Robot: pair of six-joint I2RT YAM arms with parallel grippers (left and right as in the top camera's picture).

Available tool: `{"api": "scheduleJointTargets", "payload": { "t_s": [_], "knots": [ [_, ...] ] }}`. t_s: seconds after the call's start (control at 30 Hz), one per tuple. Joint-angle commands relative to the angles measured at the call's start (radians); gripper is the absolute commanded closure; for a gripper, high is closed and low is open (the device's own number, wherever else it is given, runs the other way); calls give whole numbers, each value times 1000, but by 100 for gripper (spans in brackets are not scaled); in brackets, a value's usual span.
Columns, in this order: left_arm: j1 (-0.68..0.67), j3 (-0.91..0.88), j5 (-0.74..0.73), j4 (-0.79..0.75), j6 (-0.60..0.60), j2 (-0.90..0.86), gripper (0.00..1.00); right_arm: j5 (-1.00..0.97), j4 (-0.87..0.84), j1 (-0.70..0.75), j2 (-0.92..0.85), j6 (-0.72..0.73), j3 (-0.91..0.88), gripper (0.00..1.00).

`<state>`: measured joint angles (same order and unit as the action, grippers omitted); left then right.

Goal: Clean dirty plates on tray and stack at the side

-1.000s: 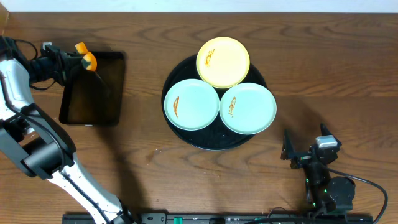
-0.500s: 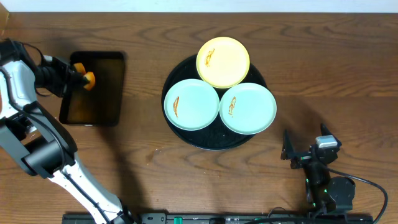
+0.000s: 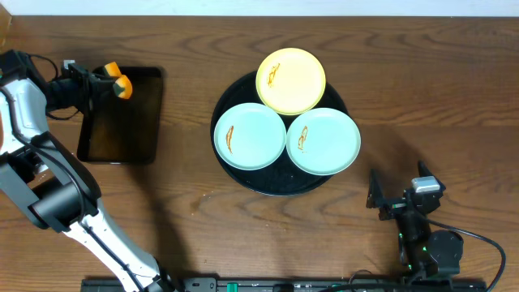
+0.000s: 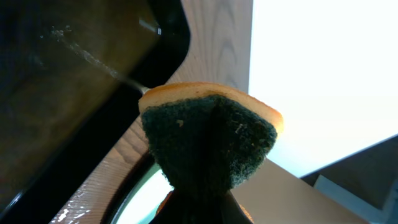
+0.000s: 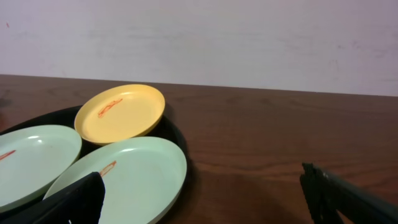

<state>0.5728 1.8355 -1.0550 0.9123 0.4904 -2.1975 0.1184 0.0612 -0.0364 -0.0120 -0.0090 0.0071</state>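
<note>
Three plates lie on the round black tray: a yellow plate at the back, a mint plate on the left and another mint plate on the right. Each carries an orange-brown smear. My left gripper is shut on an orange-green sponge over the rectangular tray's far edge. In the left wrist view the sponge shows its dark green face and hides the fingers. My right gripper stands open and empty, well above the table near the right mint plate, not touching it.
A smaller rectangular black tray with a wet sheen sits at the left of the table. The right arm's base and cables occupy the near right corner. Bare wood lies right of the round tray.
The left gripper carried the sponge toward the near side over the rectangular tray, then back up and slightly right. The right arm and the plates have not moved.
</note>
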Motion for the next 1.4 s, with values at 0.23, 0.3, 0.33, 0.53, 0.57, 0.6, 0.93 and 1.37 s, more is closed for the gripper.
{"api": "scheduleJointTargets", "payload": {
  "t_s": [0.23,0.3,0.33,0.53,0.57,0.6,0.93,1.37],
  "knots": [
    [-4,-51,455,9,-41,24,92,-2,3,11,4,-7,-2,1],
    [0,-51,252,4,-20,24,93,-2,3,11,4,-7,-2,1],
    [1,-50,144,-9,-1,24,92,-2,3,11,4,-7,-2,1],
    [0,-48,-244,-97,245,24,93,-2,3,11,4,-7,-2,1],
    [2,-48,-243,-105,256,24,92,-2,3,11,4,-7,-2,1],
    [3,-48,-239,-116,256,24,93,-2,3,11,4,-7,-2,1],
    [-39,-84,450,-64,43,24,93,-2,3,11,4,-7,-2,1],
    [-33,-66,-220,-350,192,92,93,-2,3,11,4,-7,-2,1]
  ]
}}
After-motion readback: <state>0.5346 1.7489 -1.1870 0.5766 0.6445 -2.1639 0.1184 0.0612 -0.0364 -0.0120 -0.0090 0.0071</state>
